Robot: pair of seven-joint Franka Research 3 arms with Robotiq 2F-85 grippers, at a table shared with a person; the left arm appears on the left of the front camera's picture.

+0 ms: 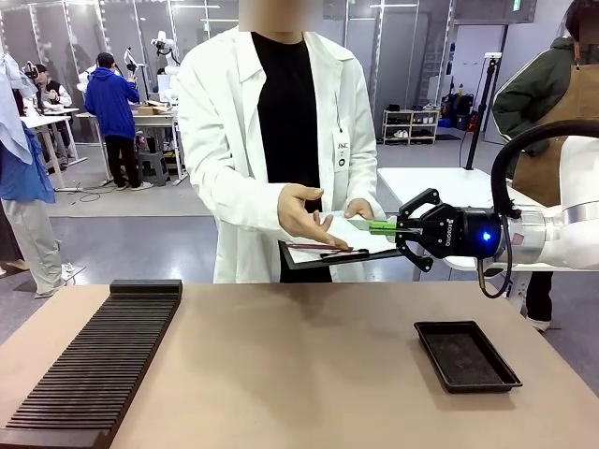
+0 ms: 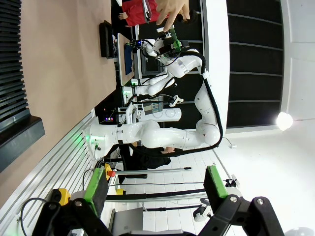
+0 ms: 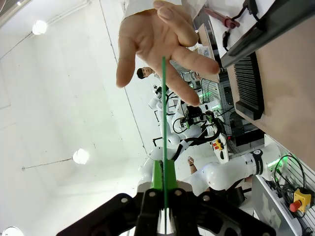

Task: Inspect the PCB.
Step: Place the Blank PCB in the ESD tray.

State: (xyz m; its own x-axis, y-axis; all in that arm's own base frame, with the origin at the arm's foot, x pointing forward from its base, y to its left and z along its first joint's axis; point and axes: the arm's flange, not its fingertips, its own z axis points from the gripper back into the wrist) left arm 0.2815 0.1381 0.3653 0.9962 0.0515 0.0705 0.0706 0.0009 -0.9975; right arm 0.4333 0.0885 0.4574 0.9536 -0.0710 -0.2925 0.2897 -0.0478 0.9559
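Observation:
My right gripper (image 1: pixel 401 227) is shut on the PCB (image 1: pixel 379 225), a thin green board held out edge-on above the table's far side. In the right wrist view the PCB (image 3: pixel 164 108) is a thin green line rising from my shut right gripper (image 3: pixel 164 169). The person's open hand (image 1: pixel 304 217) is spread just at the board's far end; whether it touches the board I cannot tell. That hand (image 3: pixel 157 44) has its fingers on both sides of the board's tip. My left gripper (image 2: pixel 155 189) is open, with nothing between its green pads (image 2: pixel 96 187).
The person's other hand holds a dark clipboard (image 1: pixel 328 253) with white paper and a red pen under the board. A shallow black tray (image 1: pixel 465 355) lies at the table's right. A long black slotted rack (image 1: pixel 94 365) runs along the left.

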